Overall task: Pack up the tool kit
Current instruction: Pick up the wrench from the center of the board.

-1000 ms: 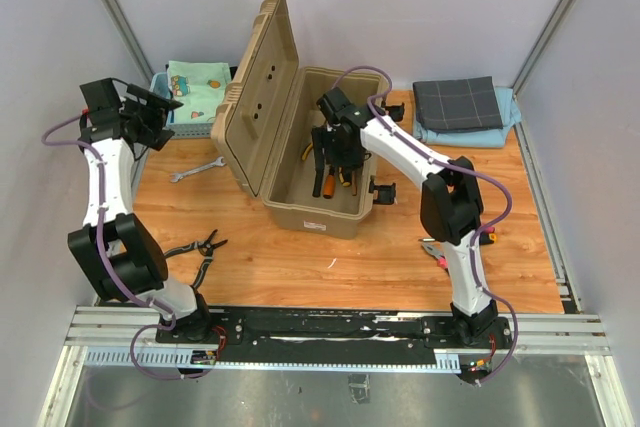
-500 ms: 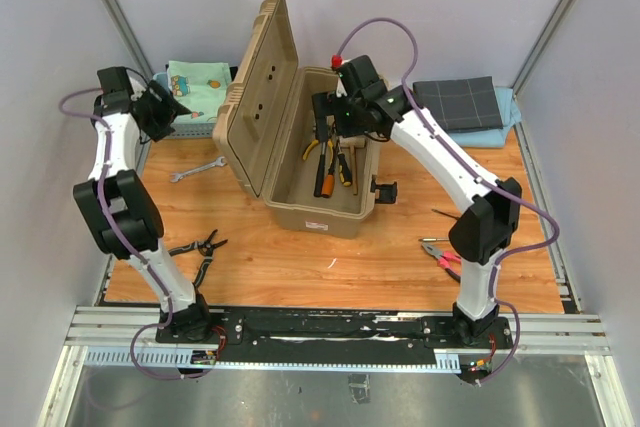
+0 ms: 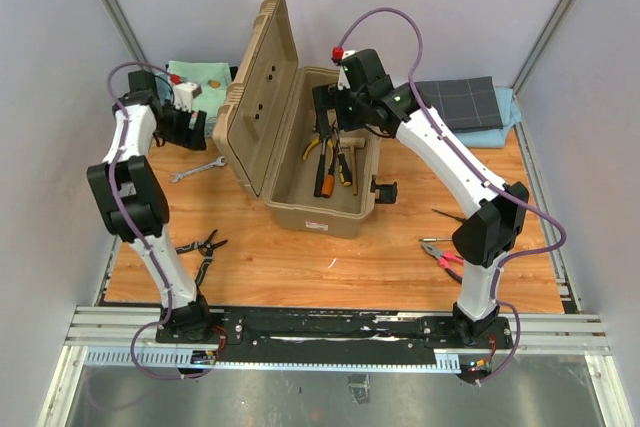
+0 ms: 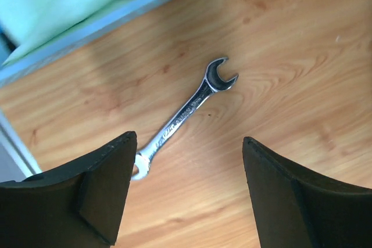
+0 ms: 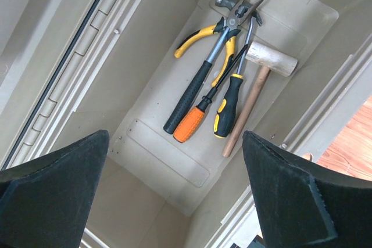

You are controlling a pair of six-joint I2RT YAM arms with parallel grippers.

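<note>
Near edge, left: black pliers [image 3: 200,246] lie on the table [image 3: 300,262], outside the box.
Near edge, right: red pliers [image 3: 443,257] lie flat. A thin dark tool just beyond them is too small to be named.
Mid-table: the box [image 3: 318,209] stands open, with its lid [image 3: 252,97] raised on the left, close to upright.
Box contents: hammer [image 5: 192,94], yellow pliers [image 5: 215,30], mallet [image 5: 267,59] and two screwdrivers [image 5: 228,105] are bunched on the floor, overlapping.
Left of box: the wrench [image 4: 186,111] lies flat on the wood, near the basket [image 4: 110,18].
Left gripper [image 4: 189,161]: held above the wrench with fingers wide and nothing between them. The ring end sits by one finger (not centred).
Right gripper [image 5: 174,161]: held over the box opening, fingers wide, empty.
Far right: the grey cloth [image 3: 458,102] is no part of the kit.
Progress: judged partly packed, with several tools left on the table.
Risk, grip: the wrench is thin and flat, so the fingers may be scraped on the wood or closed over it without purchase. An off-centre pinch could let it swing or drop.
Risk, lid: the lid stands in the left arm's path to the box. A knock could tip it shut onto the right arm.
Risk, crowding: the arms could meet if both are brought over the opening.
</note>
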